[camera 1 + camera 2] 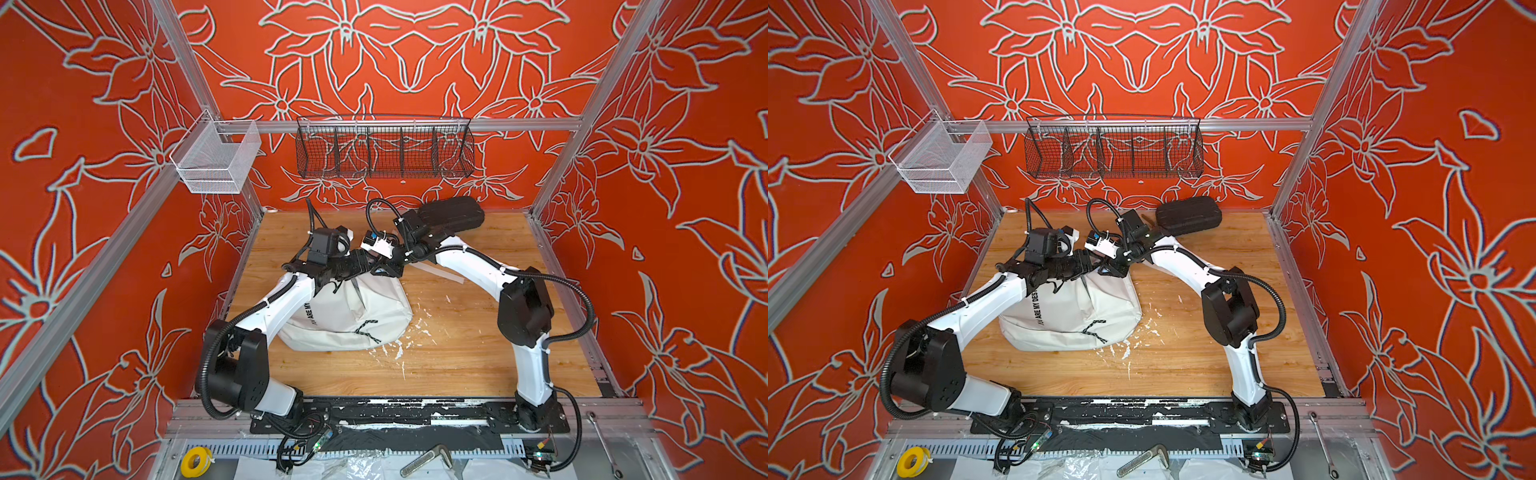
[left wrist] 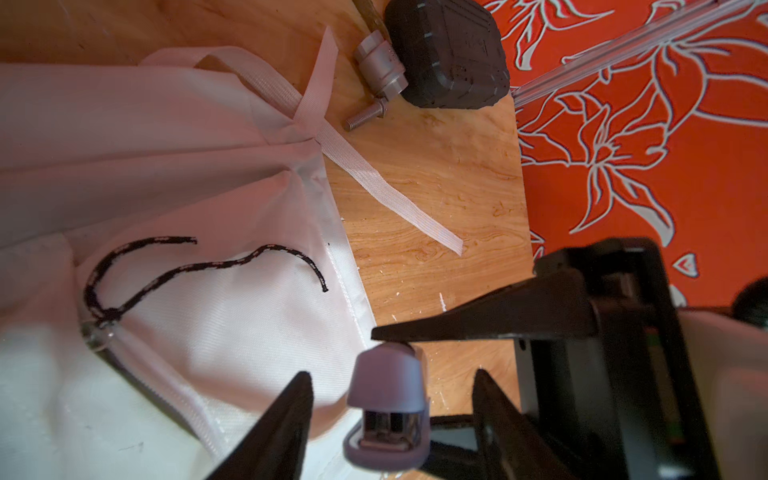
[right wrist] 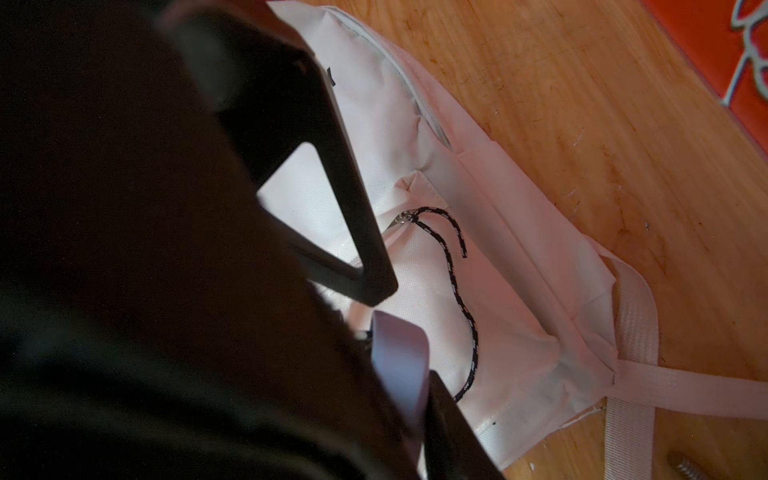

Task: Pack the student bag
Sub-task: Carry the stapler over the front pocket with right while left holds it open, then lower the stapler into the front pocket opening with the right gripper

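Note:
The student bag (image 1: 353, 316) (image 1: 1071, 320) is a white backpack with black print, lying on the wood table in both top views. Both grippers meet above its far end. My right gripper (image 3: 409, 374) (image 1: 384, 271) is shut on a small lavender stapler (image 2: 386, 399) (image 3: 397, 345). One of its black fingers (image 2: 478, 320) lies across the stapler's top. My left gripper (image 2: 392, 376) (image 1: 368, 266) is open, its jaws standing either side of the stapler without touching it. A black zipper cord (image 2: 187, 270) (image 3: 457, 282) lies on the bag's fabric beneath.
A black hard case (image 1: 451, 218) (image 2: 449, 54) rests at the back of the table, with a metal bolt fitting (image 2: 376, 70) beside it. A white strap (image 2: 395, 187) trails across the wood. A black wire basket (image 1: 384, 147) and a white mesh basket (image 1: 216, 160) hang on the rail.

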Controlling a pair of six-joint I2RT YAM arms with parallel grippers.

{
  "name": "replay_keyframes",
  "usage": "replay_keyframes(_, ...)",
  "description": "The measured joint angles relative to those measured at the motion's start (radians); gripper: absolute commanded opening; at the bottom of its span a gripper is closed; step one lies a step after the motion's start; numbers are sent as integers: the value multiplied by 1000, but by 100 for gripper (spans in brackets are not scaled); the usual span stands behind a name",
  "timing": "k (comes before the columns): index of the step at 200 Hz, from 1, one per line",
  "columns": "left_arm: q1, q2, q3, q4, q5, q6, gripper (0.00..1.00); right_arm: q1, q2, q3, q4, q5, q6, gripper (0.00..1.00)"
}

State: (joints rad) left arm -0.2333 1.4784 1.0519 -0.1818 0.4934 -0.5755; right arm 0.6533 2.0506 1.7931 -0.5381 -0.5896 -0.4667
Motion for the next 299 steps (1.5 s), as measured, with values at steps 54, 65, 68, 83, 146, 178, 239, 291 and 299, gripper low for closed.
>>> replay_keyframes(54, 4, 12, 5, 26, 10, -30, 37, 3, -5, -7, 45, 6, 43, 38)
replay_keyframes(65, 6, 12, 5, 33, 9, -32, 35, 3, -6, -7, 56, 6, 55, 38)
replay_keyframes(68, 7, 13, 5, 34, 9, -33, 34, 3, -6, -7, 58, 6, 58, 38)
replay_keyframes(83, 11, 13, 5, 39, 11, -37, 29, 3, -6, -8, 70, 6, 68, 40)
replay_keyframes(146, 25, 14, 7, 41, 47, -46, 16, 3, -13, -23, 104, -11, 82, 67)
replay_keyframes(178, 53, 12, 5, 37, 72, -42, 11, 2, -50, -99, 155, -28, 104, 73)
replay_keyframes(239, 143, -97, -71, -4, 84, 2, 10, 2, -129, -191, 169, -34, 146, 74)
replay_keyframes(291, 253, -229, -131, -88, 51, 57, 11, 46, -137, -211, 152, 178, 259, 63)
replay_keyframes(299, 267, -239, -140, -103, 42, 61, 11, 68, -131, -207, 148, 212, 285, 60)
